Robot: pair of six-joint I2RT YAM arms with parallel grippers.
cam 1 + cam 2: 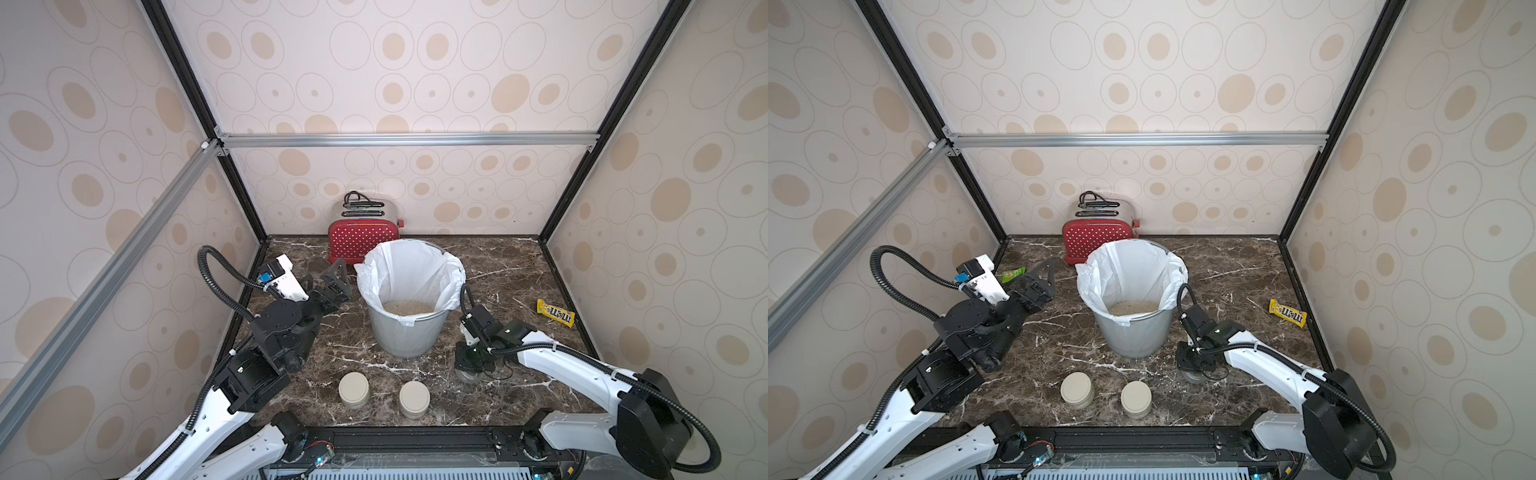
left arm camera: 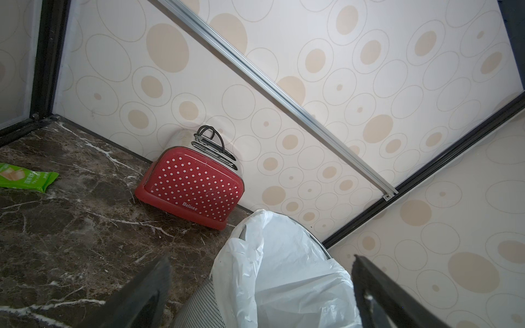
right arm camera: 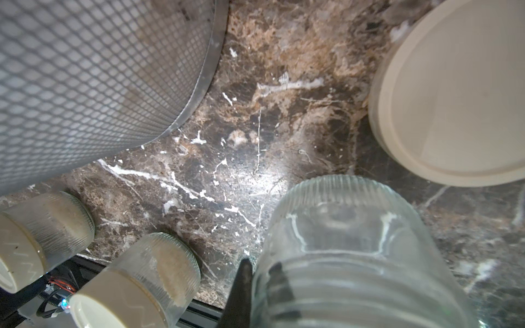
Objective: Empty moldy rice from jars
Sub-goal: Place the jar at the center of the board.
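On the marble worktop (image 1: 519, 270), my right gripper (image 1: 469, 370) is clamped on the empty jar (image 3: 355, 241) beside the bin (image 1: 399, 336), my left gripper (image 1: 338, 282) wide and unloaded; the nearest lidded jar (image 1: 414, 400) stands left of the clamped one, at the front edge.

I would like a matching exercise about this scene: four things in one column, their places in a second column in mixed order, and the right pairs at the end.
Things
1. moldy rice
2. toaster
3. yellow candy packet
4. empty jar

Places
A. at the back wall, behind the bin
B. held at its rim by the right gripper, lid off
C. at the bottom of the lined bin
D. lying flat, far to the right of the bin

Pairs: 1-C, 2-A, 3-D, 4-B
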